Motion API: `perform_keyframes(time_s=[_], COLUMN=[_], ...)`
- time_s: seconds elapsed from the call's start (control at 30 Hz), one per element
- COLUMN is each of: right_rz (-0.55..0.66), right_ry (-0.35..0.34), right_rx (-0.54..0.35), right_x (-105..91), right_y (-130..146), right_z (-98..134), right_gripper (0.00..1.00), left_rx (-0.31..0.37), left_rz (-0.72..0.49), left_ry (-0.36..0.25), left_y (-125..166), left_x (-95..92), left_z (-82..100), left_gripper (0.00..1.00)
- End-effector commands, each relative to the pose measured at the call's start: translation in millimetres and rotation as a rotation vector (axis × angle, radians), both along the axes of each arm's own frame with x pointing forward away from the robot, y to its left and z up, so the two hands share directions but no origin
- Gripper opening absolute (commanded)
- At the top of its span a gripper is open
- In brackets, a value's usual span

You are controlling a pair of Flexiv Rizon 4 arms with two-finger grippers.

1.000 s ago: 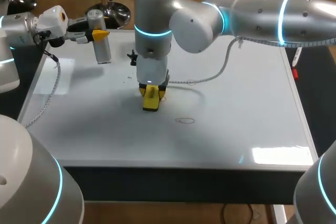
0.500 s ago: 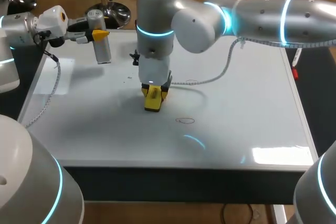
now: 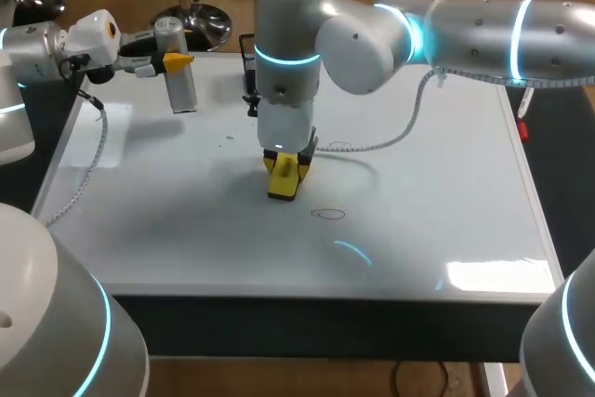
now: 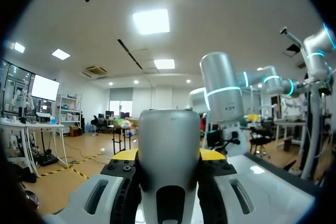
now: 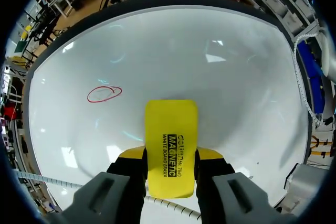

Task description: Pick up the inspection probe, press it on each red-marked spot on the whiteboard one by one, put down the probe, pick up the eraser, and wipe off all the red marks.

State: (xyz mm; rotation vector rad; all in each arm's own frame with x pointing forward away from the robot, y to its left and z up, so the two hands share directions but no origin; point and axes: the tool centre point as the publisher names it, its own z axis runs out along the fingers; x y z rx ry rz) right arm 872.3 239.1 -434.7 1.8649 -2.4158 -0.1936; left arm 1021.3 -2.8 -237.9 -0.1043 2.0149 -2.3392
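Two robot arms work over one whiteboard that covers the bench.

At far left, the left arm comes in from the side. Its jaws are clamped on the one inspection probe, a grey cylinder with a rounded cap, held nearly upright over the board's far left corner. Whether its lower end touches the board cannot be told. In the left wrist view, the probe fills the gap between the two yellow tips. A braided cable trails from this arm across the board's left side.

Near the middle, the right arm reaches in from the right and points straight down. Its jaws grip the one yellow eraser from both sides, low against the board. In the right wrist view, the eraser sits between the yellow tips.

Two faint oval marks show from above. One oval mark lies to the right of the eraser and apart from it. A second mark lies beside the right arm's grey cable. The right wrist view shows one red oval.
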Motion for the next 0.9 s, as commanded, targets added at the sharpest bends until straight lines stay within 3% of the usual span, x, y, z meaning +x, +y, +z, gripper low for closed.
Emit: perform_keyframes(time_s=[0.03, 0.47, 0.57, 0.77, 0.9], right_rz=[-0.006, -0.018, -0.029, -0.013, -0.009], right_ry=[-0.007, -0.012, -0.029, -0.081, -0.125], right_rx=[0.001, -0.006, 0.008, 0.011, 0.004], right_x=[-4.0, -2.6, 0.6, 20.0, 32.5], right_y=[-16.5, -27.6, -31.1, -42.5, -49.7], right_z=[-16.1, -12.1, 5.9, 66.1, 87.3], right_gripper=[0.00, 0.00, 0.00, 0.00, 0.00], left_rx=[0.002, 0.002, 0.002, 0.002, 0.002], left_rz=[0.005, 0.005, 0.005, 0.005, 0.005], left_ry=[-0.001, -0.001, -0.001, -0.001, -0.001], left_y=[-0.8, -0.8, -0.8, -0.8, -0.8], left_x=[-1.6, -1.6, -1.6, -1.6, -1.6], left_z=[1.9, 1.9, 1.9, 1.9, 1.9], left_gripper=[0.00, 0.00, 0.00, 0.00, 0.00])
